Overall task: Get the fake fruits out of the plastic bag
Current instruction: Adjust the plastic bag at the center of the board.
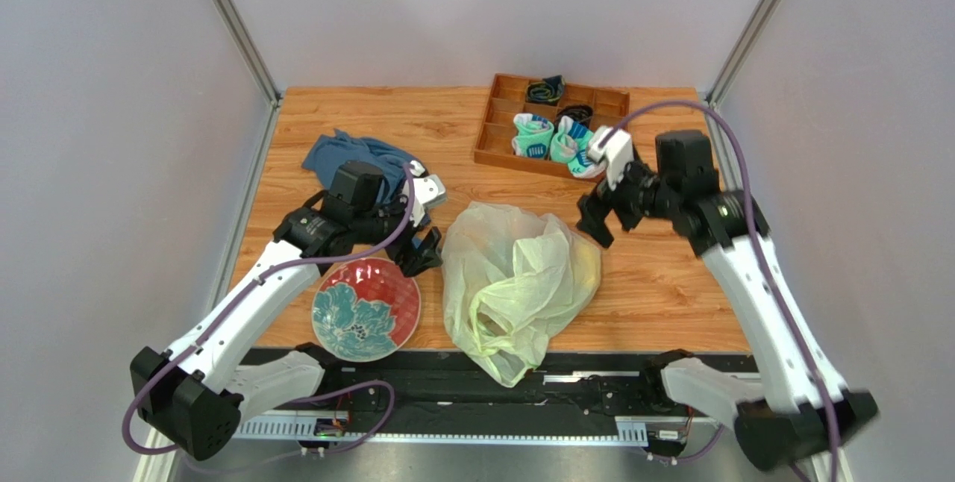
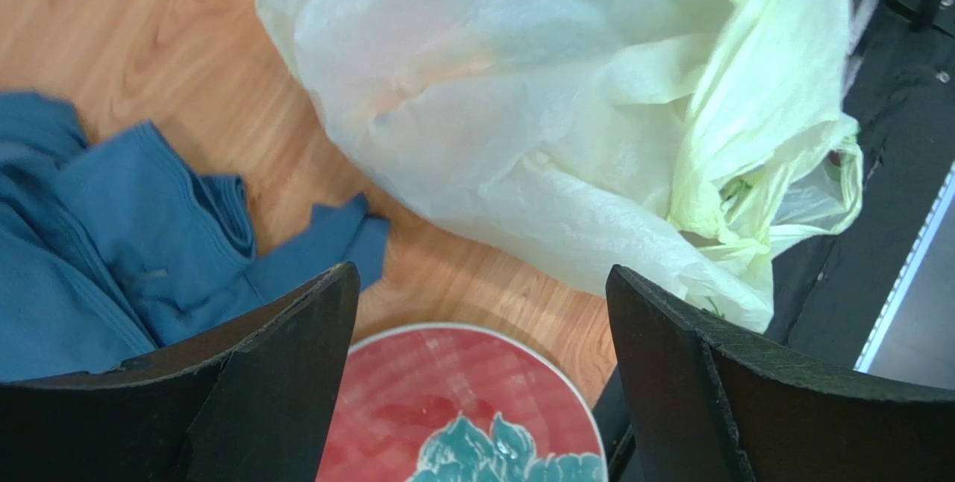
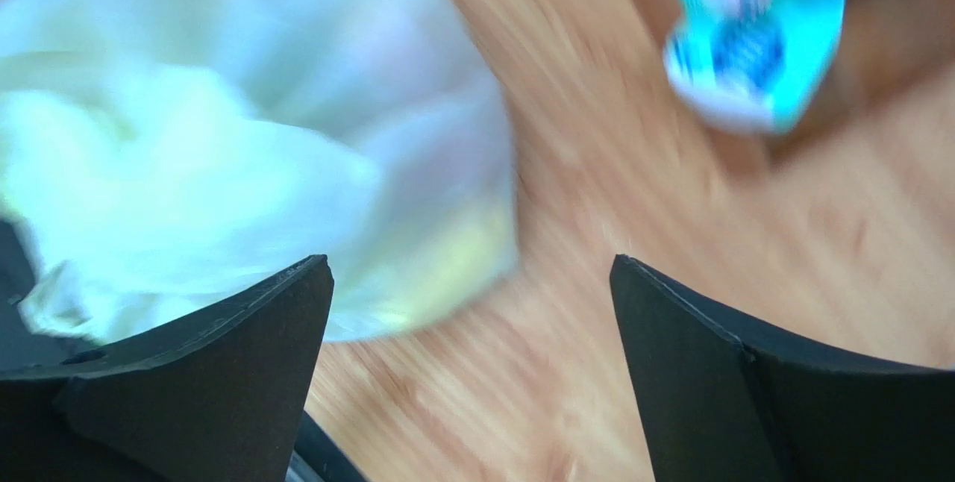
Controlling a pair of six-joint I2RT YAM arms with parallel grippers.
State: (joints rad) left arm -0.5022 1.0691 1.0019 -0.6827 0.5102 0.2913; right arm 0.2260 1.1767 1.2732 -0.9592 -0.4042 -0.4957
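The plastic bag (image 1: 516, 281) lies crumpled in the middle of the table, pale yellow-green and translucent. It also shows in the left wrist view (image 2: 583, 124) and, blurred, in the right wrist view (image 3: 202, 135). The fake fruits are hidden inside it; only faint pink-orange and yellow tints show through. My left gripper (image 1: 420, 238) is open and empty, just left of the bag, above the plate's far edge. My right gripper (image 1: 594, 217) is open and empty, just right of the bag's upper corner, over bare wood.
A red plate with a teal flower (image 1: 365, 309) sits left of the bag. A blue cloth (image 1: 342, 157) lies behind the left gripper. A wooden tray (image 1: 499, 130) at the back holds teal-and-white socks (image 1: 552, 137). The black table edge runs along the front.
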